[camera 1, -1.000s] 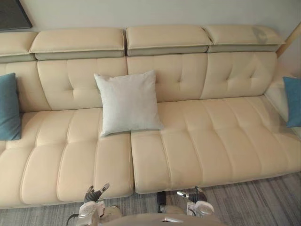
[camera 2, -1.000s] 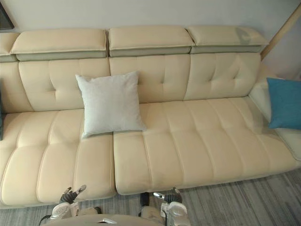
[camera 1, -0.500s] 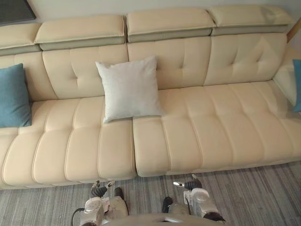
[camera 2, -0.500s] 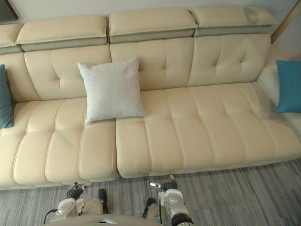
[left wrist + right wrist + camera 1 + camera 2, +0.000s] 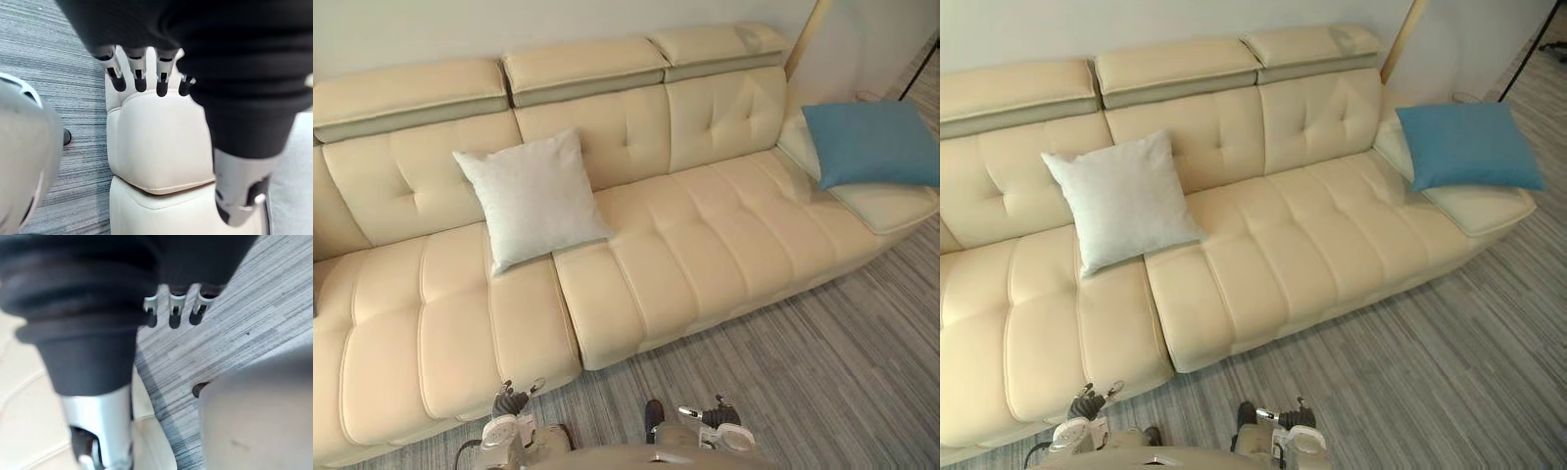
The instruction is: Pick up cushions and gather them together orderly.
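Progress: by my judgement nothing is gathered yet; neither cushion is in a hand
Pale cushion (image 5: 530, 196): leans upright against the backrest of the sofa (image 5: 705, 245), over the seam between two seat sections, left of the sofa's middle
Blue cushion (image 5: 869, 142): lies tilted on the sofa's right end, on the armrest, well apart from the pale cushion
Left hand (image 5: 509, 403): low, just in front of the sofa's front edge; fingers straight and relaxed, thumb apart, holding nothing
Right hand (image 5: 710, 416): low over the striped grey floor (image 5: 822, 372) in front of the sofa; fingers loosely extended, empty
Left to do: likely both pickups, then setting the cushions side by side against the sofa's backrest
Writing: no brand, label or print is readable on the cushions or the sofa
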Controlling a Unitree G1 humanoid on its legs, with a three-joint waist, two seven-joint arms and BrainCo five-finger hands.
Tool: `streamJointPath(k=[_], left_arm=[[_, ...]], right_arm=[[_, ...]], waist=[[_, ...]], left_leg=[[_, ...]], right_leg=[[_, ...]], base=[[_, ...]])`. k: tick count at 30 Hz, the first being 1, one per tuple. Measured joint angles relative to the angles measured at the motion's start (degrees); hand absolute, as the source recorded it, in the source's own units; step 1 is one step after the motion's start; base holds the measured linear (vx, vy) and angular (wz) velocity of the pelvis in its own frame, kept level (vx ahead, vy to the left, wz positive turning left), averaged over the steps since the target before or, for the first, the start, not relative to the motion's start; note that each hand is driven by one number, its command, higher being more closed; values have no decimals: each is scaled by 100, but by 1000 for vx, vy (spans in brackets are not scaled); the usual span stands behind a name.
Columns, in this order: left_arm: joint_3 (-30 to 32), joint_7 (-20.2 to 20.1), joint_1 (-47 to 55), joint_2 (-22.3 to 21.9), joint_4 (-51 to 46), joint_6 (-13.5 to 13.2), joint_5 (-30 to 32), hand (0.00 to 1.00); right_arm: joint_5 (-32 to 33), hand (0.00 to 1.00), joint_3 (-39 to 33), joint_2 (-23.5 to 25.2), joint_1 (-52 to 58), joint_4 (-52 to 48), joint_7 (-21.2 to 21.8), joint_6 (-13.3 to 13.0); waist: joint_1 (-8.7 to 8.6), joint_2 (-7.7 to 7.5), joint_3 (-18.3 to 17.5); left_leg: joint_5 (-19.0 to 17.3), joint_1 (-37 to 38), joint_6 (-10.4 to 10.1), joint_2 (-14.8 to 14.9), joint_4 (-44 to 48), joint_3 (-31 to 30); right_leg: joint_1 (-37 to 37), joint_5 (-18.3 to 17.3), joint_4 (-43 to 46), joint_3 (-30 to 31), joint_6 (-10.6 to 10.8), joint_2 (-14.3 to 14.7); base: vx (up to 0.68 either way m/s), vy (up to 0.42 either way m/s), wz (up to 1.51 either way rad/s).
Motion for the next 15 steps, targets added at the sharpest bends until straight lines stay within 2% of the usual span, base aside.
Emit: streamJointPath(k=[2,3,4,5,6,7,8,9,10,12,14,15], left_arm=[[0,-2,-2,3,56,21,62,0],[0,-4,-7,2,66,27,109,0],[7,-5,-13,4,66,28,109,0],[11,-5,-17,2,66,29,109,0],[6,-18,-22,-7,90,36,109,0],[-70,-72,-85,-23,92,40,109,0],[-169,-89,-103,-30,78,40,109,0],[-198,-99,-101,-25,71,37,109,0],[-252,-108,-112,35,73,34,106,0],[-286,-116,-134,65,102,29,106,0],[-282,-116,-102,108,190,35,106,0],[-275,-115,-93,109,212,36,106,0]], right_arm=[[10,0,7,7,-39,-5,4,-3],[10,0,22,24,-89,-2,10,-2],[9,0,43,49,-186,3,18,-2],[9,0,54,55,-230,3,19,-5],[7,0,52,50,-342,1,18,-2],[2,0,3,16,-379,9,18,5],[-5,0,0,-30,-334,23,16,5],[-8,0,2,-41,-299,41,18,3],[-22,0,5,-67,-303,53,23,4],[-46,0,-1,-161,-296,134,23,-6],[-46,0,-33,-213,-355,293,23,-2],[-46,0,-114,-201,-338,289,24,-2]], waist=[[0,71,19],[3,87,16],[49,89,16],[73,104,17],[79,147,43],[80,140,55],[21,259,117],[0,260,112],[-37,313,98],[-44,339,79],[-22,338,82],[-35,334,88]], left_leg=[[-2,38,27,98,45,282],[-24,36,105,211,115,522],[-29,107,117,359,104,907],[-19,138,132,436,74,1049],[-6,228,151,594,52,1426],[-6,454,147,597,-15,1721],[-5,635,138,617,-43,1859],[-10,713,126,613,-45,1896],[-23,922,43,589,-154,1889],[-24,1039,20,632,-241,1826],[1,1014,-17,859,209,1791],[8,941,-33,972,504,1781]], right_leg=[[-56,209,-148,289,48,172],[-105,392,-312,414,46,302],[-179,716,-527,163,-156,458],[-201,841,-617,-3,-291,503],[-219,640,-619,-812,-718,510],[-256,65,-201,-1909,-882,290],[-210,-191,132,-2676,-931,39],[-166,-262,264,-2967,-916,-67],[-150,-475,508,-3034,-863,-93],[-206,-553,559,-2658,-724,127],[-279,-753,631,-2438,-816,331],[-290,-843,728,-2455,-823,341]], base=[[109,32,-100],[98,-19,-134],[95,-35,-148],[76,-90,-162],[99,-142,-139],[103,-127,-133],[108,-78,-85],[145,-82,-71],[121,-84,-54],[147,-155,-78],[133,-161,-94],[219,-184,-81]])
